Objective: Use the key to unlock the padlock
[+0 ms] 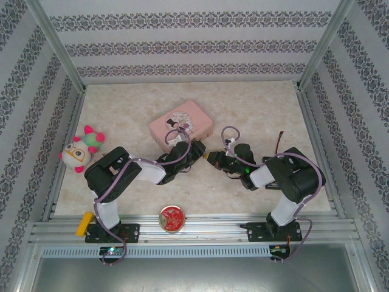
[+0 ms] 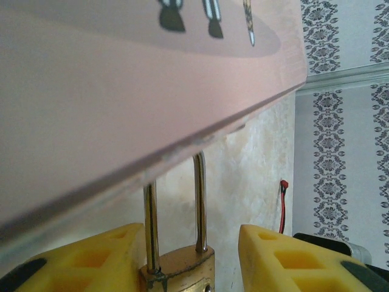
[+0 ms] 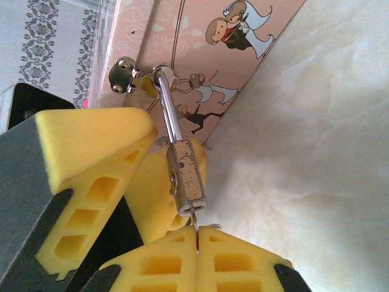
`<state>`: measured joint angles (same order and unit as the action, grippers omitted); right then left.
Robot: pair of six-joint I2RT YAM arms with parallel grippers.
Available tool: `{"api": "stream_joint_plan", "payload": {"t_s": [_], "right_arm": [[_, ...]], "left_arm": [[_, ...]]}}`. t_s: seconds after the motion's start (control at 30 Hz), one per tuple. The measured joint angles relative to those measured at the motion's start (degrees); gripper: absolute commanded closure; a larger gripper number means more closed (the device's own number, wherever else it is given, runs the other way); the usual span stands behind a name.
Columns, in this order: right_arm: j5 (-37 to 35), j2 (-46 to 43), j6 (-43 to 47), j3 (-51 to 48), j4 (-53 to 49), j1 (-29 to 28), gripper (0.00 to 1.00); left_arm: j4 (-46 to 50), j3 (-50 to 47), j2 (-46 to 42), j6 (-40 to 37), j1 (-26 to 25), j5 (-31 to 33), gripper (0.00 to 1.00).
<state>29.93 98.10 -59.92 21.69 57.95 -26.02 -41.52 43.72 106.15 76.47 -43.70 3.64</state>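
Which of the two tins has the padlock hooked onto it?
The pink rectangular tin: the padlock hangs from its clasp. The round red-gold tin sits apart at the near edge, with nothing attached.

right hand (image 3: 197, 234) pinched shut beneath padlock (image 3: 187, 173) | shackle (image 3: 167, 103) through pink box (image 3: 194, 55) hasp (image 3: 124, 73)
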Motion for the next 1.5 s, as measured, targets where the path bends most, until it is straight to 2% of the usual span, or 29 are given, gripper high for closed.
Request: {"api": "stream_joint_plan", "payload": {"t_s": [0.6,0.73,0.9,1.1,1.3,1.5], "right_arm": [[-0.5,1.0,-1.7,0.7,1.5,0.0,0.95],[-0.5,1.0,-1.8,0.7,1.4,0.0,0.94],[-0.7,1.0,-2.2,0.8,0.7,0.0,0.85],[-0.7,-0.3,-1.9,0.5,-0.8,0.0,0.82],[-2.0,-10.6,1.7,-1.2,-8.0,0.1,0.79],[-6.8,-25.5,10.1,-1.0,-26.7,0.0,0.77]], "left_arm": [[-1.1,-0.9,0.0,-2.3,0.7,1.1,1.00],[-1.0,-0.9,0.0,-2.7,0.8,1.0,1.00],[-0.3,-0.5,0.0,-2.8,1.0,-0.3,1.00],[3.3,0.3,-1.2,-3.0,0.9,-0.9,1.00],[10.3,0.4,-4.6,-3.0,0.1,-0.2,1.00],[15.7,0.4,-7.6,-3.0,-1.5,0.5,1.00]]}}
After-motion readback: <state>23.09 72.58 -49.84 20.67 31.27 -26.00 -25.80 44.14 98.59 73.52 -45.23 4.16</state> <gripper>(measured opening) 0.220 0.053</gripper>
